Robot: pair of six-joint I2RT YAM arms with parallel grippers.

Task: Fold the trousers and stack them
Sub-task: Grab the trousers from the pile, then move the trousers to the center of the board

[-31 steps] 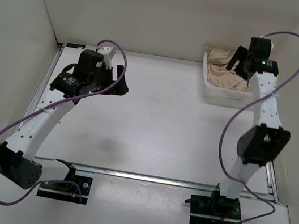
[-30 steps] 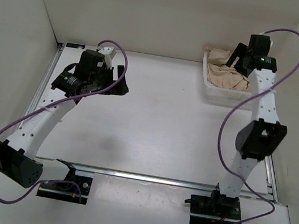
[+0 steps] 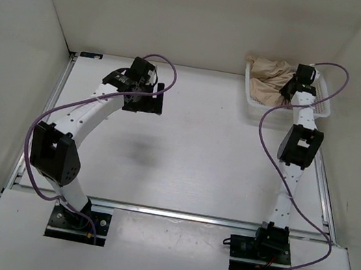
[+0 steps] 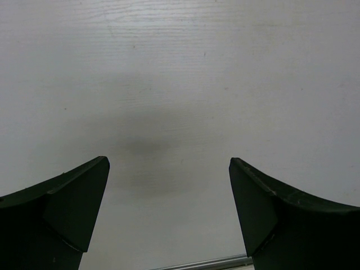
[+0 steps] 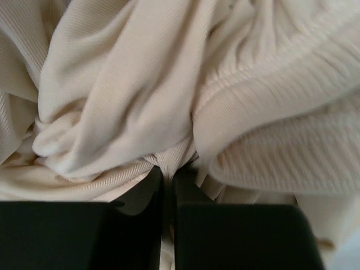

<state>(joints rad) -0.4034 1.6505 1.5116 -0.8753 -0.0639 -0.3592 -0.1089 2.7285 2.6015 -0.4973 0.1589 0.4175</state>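
Note:
The beige trousers lie crumpled in a white mesh basket at the table's back right. My right gripper is down in the basket, and in the right wrist view its jaws stand shut with a fold of the ribbed beige trousers pinched between them. Over the bare table, left of centre at the back, hangs my left gripper. In its wrist view the left gripper is wide open with only the white table between its fingers.
White walls close the table in at the back and on both sides. A metal rail runs across the near edge in front of the arm bases. Purple cables loop off both arms.
My right gripper has dropped into the basket and shut on the trousers. The left arm has come down lower over the table, its gripper still open.

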